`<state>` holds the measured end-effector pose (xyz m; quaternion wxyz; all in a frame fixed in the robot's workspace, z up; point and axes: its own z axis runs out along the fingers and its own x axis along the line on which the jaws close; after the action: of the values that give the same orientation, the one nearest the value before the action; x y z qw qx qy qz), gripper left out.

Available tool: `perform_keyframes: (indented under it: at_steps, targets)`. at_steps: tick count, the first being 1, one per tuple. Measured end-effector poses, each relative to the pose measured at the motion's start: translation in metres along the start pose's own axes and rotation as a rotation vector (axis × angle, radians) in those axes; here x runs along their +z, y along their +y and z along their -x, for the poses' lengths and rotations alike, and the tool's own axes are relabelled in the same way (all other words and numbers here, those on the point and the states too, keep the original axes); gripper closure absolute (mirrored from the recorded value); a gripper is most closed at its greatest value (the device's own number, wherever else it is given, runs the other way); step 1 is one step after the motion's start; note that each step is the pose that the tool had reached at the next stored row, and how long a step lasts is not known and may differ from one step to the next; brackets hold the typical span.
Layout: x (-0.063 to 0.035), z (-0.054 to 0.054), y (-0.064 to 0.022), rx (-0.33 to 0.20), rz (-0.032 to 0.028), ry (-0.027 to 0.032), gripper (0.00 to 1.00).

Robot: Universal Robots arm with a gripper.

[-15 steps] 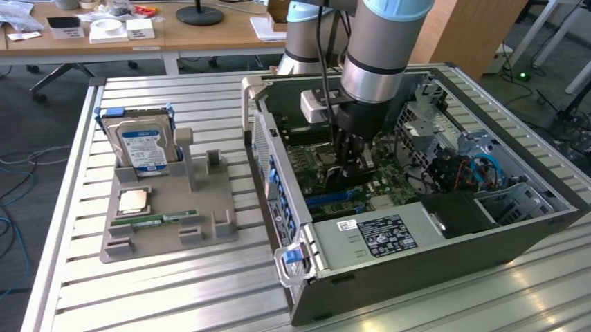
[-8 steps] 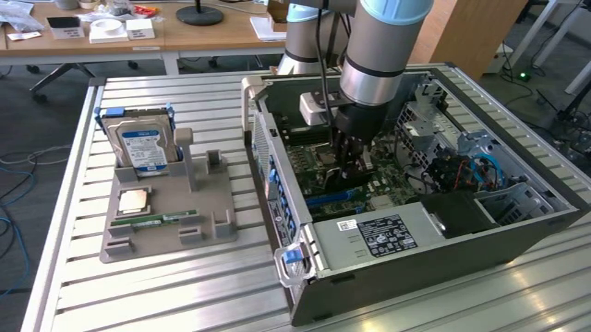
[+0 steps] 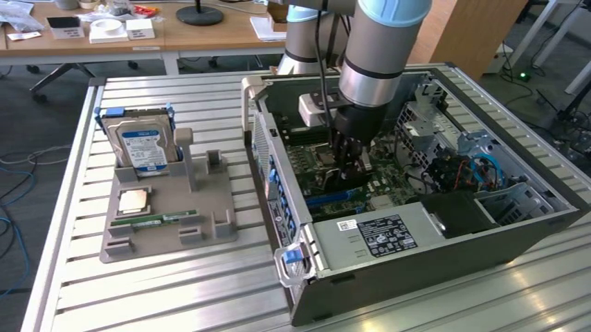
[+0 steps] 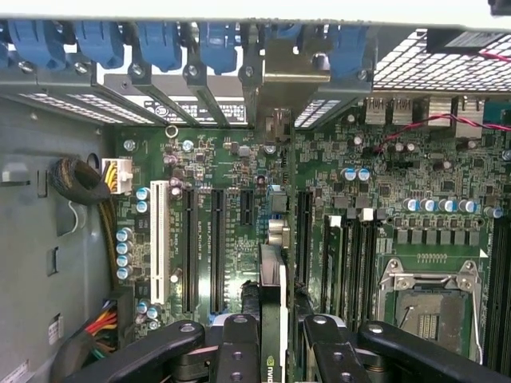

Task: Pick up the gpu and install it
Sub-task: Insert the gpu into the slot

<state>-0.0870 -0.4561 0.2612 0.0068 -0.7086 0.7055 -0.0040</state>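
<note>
Grip on the gpu reads as closed. In the wrist view the gripper has its two dark fingers pressed in on either face of the card. The card runs edge-on straight between them, a thin green-and-black strip with a pale marking near the pads. It stands upright over the motherboard, its edge running parallel to the long black expansion slots and between two of them. Whether its lower edge already touches a slot cannot be told. Beyond the card's far end sit the rear slot covers with their blue latches. The open CPU socket lies apart from the card, past the memory slots.

In the exterior view the arm reaches down into the open computer case, and the gripper hangs near the middle of the board. With the gripper as dial centre, the labelled grey power supply is at about five o'clock and the blue cables at three. The grey holder sits on the slatted table out at nine, near the case's side. On that holder the hard drive stands upright at the twelve o'clock end, the RAM stick lies flat toward six, and a square chip lies between them
</note>
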Motion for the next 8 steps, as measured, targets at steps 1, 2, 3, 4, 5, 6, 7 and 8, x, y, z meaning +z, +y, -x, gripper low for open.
perform_keyframes:
  at_steps: [1,2,3,4,5,6,7,8]
  targets:
    - [0.0002,0.0000,0.0005,0.000,0.0000,-0.0001,0.74]
    - [0.0003,0.0000,0.0011,0.000,-0.0001,-0.0002,0.74]
    - [0.0004,0.0001,0.0014,-0.001,0.0000,-0.0002,0.74]
    - [0.0004,0.0000,0.0015,-0.001,-0.0001,0.0000,0.74]
    - [0.0006,0.0000,0.0015,-0.002,-0.0001,0.0000,0.74]
    - [0.0008,-0.0001,0.0015,-0.003,-0.0002,0.0000,0.74]
    - [0.0010,0.0000,0.0016,-0.005,-0.0004,0.0000,0.74]
    - [0.0011,0.0000,0.0016,-0.006,-0.0004,0.0000,0.74]
